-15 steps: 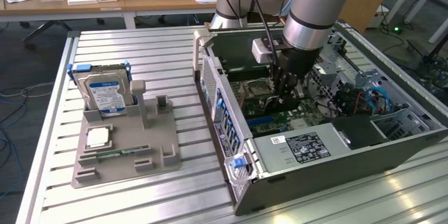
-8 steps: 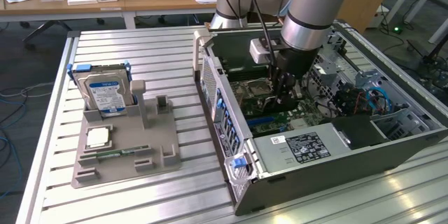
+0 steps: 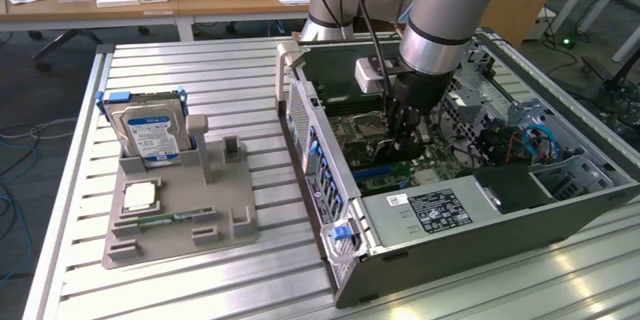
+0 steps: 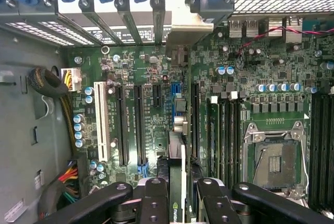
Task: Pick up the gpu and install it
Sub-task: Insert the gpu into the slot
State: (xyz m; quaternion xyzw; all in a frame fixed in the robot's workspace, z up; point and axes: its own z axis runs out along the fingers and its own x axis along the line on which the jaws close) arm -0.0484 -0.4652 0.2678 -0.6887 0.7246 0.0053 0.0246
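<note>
Gpu (image 4: pixel 176 161) is pinched edge-on in the clenched gripper (image 4: pixel 180 199), down inside the open pc case (image 3: pixel 330 207), right over the motherboard (image 4: pixel 276 62) slots. My worry: a slightly off lineup and pushing jams the bracket or the connector edge. The case sits on a slatted metal table (image 3: pixel 200 73), office desks (image 3: pixel 60 9) behind.

One big black open computer case (image 3: pixel 450 256). One grey plastic holder tray (image 3: pixel 175 243). One boxy silver hard drive with a blue and white label (image 3: pixel 150 136). One small thin green memory stick (image 3: pixel 165 219). One flat silver square chip (image 3: pixel 140 196). One thin green gpu card (image 4: pixel 176 172). Two long black slots (image 4: pixel 121 125). One long white slot (image 4: pixel 102 127).
</note>
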